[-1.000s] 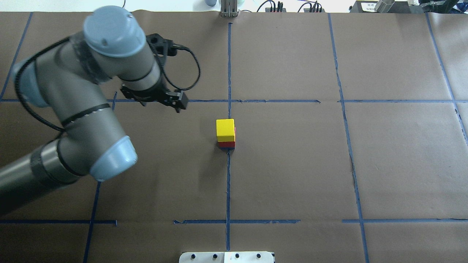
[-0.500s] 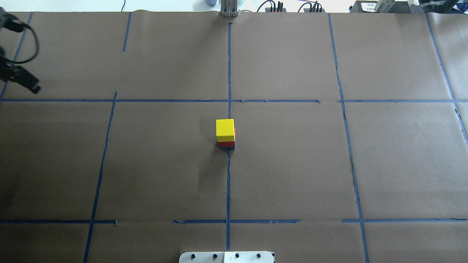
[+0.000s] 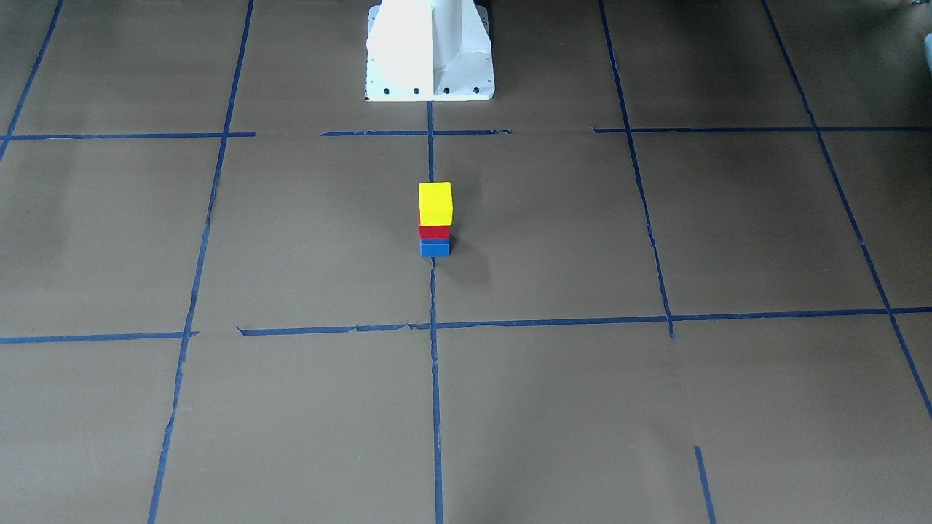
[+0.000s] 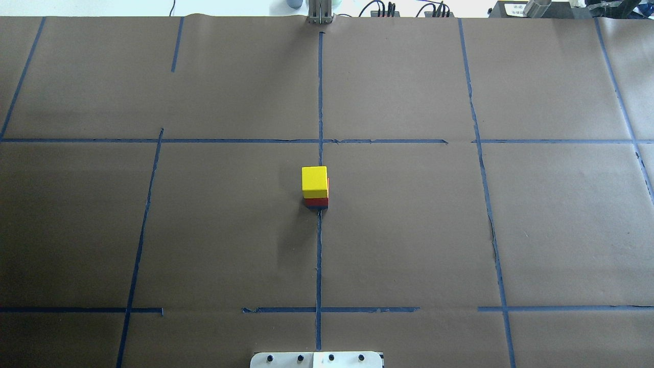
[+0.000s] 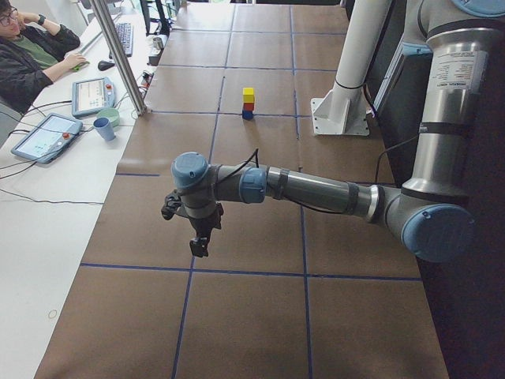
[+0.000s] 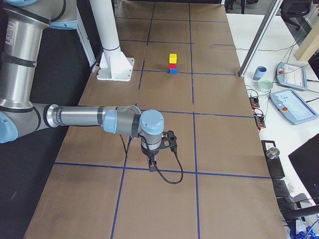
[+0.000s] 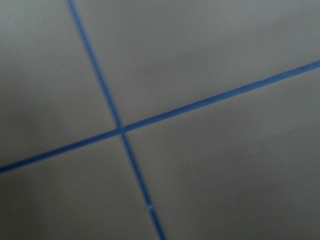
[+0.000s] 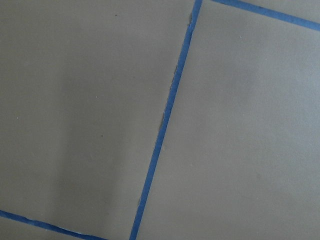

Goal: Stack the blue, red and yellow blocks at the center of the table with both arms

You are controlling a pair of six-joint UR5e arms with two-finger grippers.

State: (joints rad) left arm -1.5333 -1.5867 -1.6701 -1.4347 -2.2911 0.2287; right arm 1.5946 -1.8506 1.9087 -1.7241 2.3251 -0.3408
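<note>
A yellow block (image 3: 435, 203) sits on a red block (image 3: 435, 231), which sits on a blue block (image 3: 435, 249), in one upright stack at the table's center. In the overhead view the yellow block (image 4: 314, 181) hides most of the red block (image 4: 317, 202). The stack also shows in the exterior left view (image 5: 248, 103) and the exterior right view (image 6: 173, 63). My left gripper (image 5: 199, 246) shows only in the exterior left view, far from the stack. My right gripper (image 6: 152, 163) shows only in the exterior right view, also far off. I cannot tell whether either is open or shut.
Brown paper with a blue tape grid (image 4: 319, 255) covers the table. The white robot pedestal (image 3: 429, 51) stands at the robot's edge. An operator (image 5: 31, 55) sits at a side desk with tablets and a cup (image 5: 103, 128). Both wrist views show only paper and tape.
My left arm has swung away from the stack to the left and has left the overhead view. The stack has not moved.
</note>
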